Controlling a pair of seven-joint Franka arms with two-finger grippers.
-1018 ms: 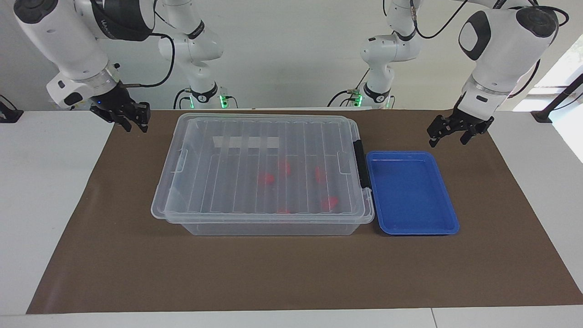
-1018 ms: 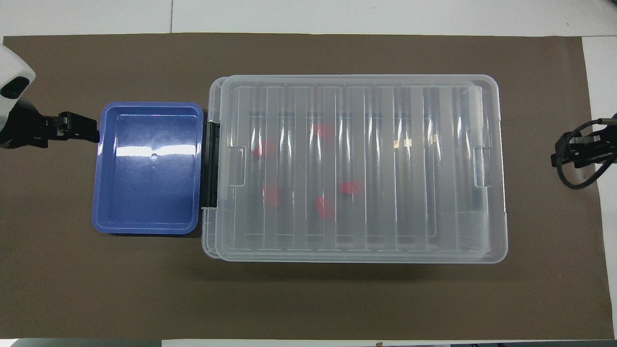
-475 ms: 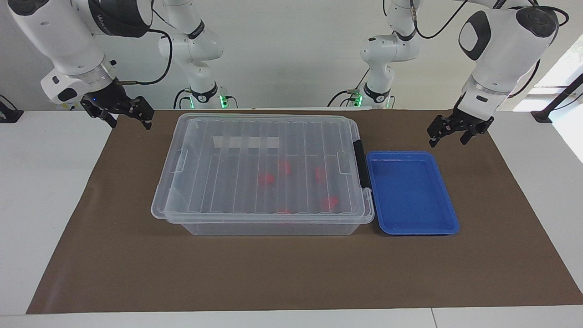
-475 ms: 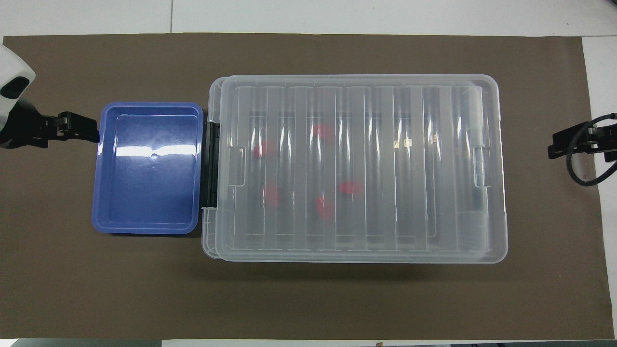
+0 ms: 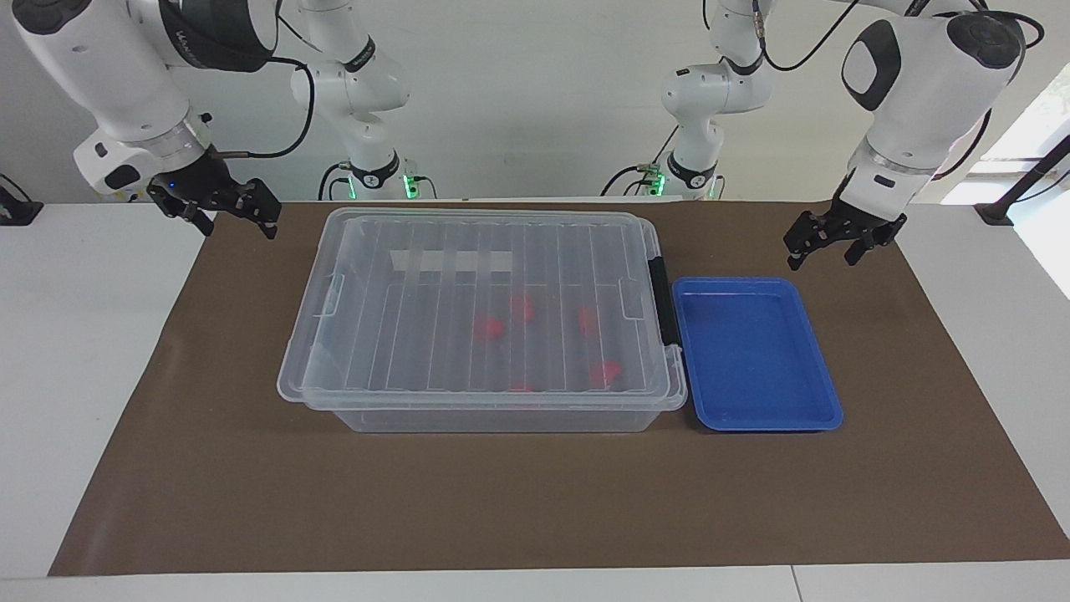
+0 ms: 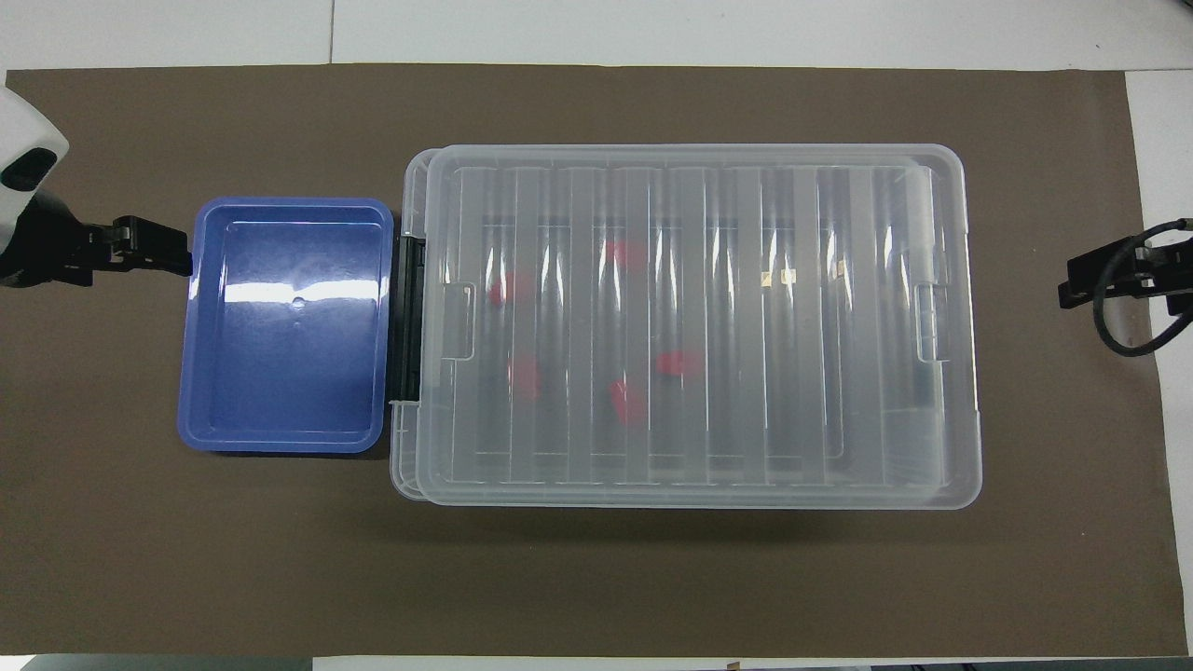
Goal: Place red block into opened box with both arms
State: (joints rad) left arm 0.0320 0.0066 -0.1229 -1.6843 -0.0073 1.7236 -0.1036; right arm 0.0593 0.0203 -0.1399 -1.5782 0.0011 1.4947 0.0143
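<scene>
The box (image 5: 401, 418) is a large clear bin with its ribbed lid (image 5: 435, 334) lying flat on top. Several red blocks show through the lid, among them one red block (image 5: 489, 328) (image 6: 627, 403) near the middle. My right gripper (image 5: 238, 231) (image 6: 1072, 284) hangs open and empty over the mat at the right arm's end of the box. At the other end my left gripper (image 5: 822, 261) (image 6: 177, 264) is also open and empty, in the air just off the blue tray's edge. Neither gripper touches the box.
An empty shallow blue tray (image 5: 752, 351) (image 6: 289, 373) sits against the box's black latch (image 5: 664, 301) toward the left arm's end. A brown mat (image 5: 501, 502) covers the table. Two slimmer white arms (image 5: 368, 100) stand by the table edge nearest the robots.
My right gripper has spread its fingers and drawn a little up and away from the box's end. The left arm, box and blocks have stayed still.
</scene>
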